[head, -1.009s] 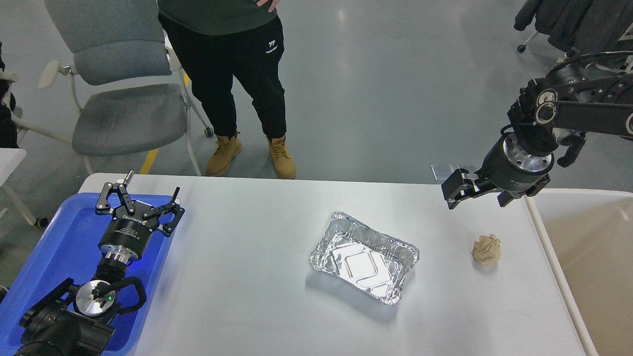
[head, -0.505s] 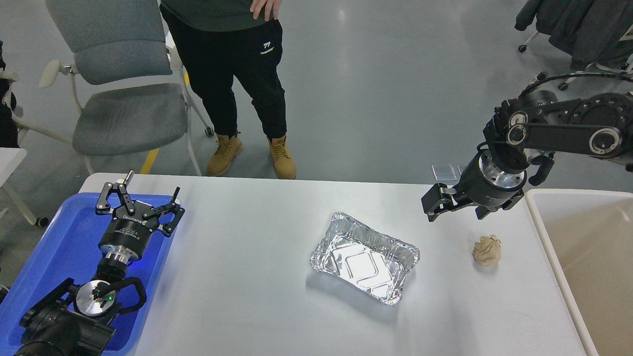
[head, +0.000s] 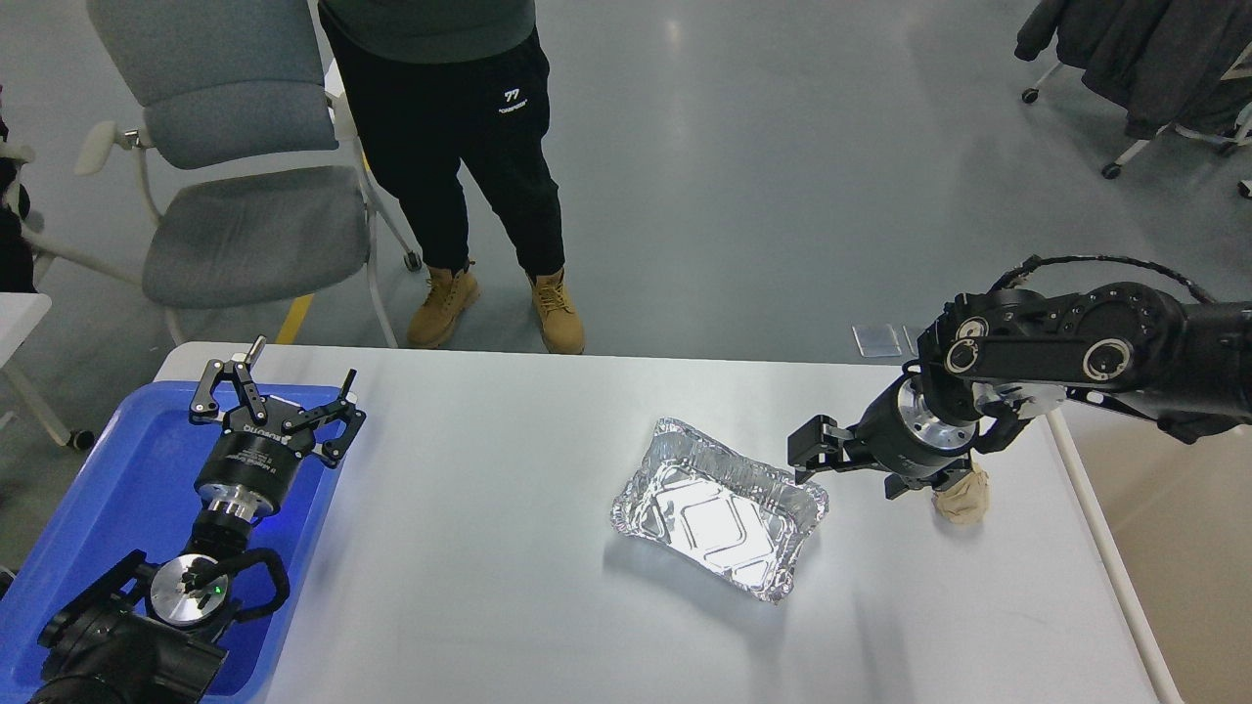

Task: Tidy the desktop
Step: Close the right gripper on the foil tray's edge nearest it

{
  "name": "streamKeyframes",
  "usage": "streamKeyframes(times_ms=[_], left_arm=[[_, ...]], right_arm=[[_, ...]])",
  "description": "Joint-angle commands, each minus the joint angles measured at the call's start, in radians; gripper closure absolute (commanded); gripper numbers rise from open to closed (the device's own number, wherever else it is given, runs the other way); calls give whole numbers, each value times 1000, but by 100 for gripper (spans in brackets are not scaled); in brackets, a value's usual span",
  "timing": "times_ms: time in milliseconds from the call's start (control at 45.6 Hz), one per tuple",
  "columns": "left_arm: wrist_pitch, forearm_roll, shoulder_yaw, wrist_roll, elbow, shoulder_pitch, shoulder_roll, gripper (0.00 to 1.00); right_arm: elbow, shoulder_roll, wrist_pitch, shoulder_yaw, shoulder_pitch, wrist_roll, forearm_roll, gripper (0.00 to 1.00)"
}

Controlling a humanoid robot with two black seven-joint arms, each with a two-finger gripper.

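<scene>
The white desktop (head: 489, 548) carries a crinkled silver foil tray (head: 719, 510) at its middle and a crumpled beige paper ball (head: 964, 500) to the right. My right gripper (head: 809, 454) hangs low over the desktop just beside the foil tray's right back corner. It is dark, and its fingers are open wide. The right wrist partly covers the paper ball. My left gripper (head: 279, 388) is open and empty, held over the blue tray (head: 88, 518) at the left edge.
A beige bin with a white rim (head: 1086, 508) stands against the desktop's right edge. A person (head: 460, 147) in tan boots stands behind the far edge, next to a grey chair (head: 245, 225).
My right arm has swung down and left, from above the table's far right corner to just beside the foil tray. The left arm has not moved.
</scene>
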Motion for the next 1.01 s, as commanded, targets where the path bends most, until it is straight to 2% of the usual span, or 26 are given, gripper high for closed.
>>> streamKeyframes(times_ms=[0, 351, 680, 987], left_arm=[[0, 1, 0, 0, 0, 0, 0, 0], [0, -1, 0, 0, 0, 0, 0, 0], [0, -1, 0, 0, 0, 0, 0, 0], [0, -1, 0, 0, 0, 0, 0, 0]], right_arm=[[-20, 19, -128, 0, -104, 1, 67, 0], [-61, 53, -249, 0, -165, 21, 58, 2], [-61, 125, -258, 0, -199, 99, 16, 2], [-121, 174, -310, 0, -276, 104, -108, 2]])
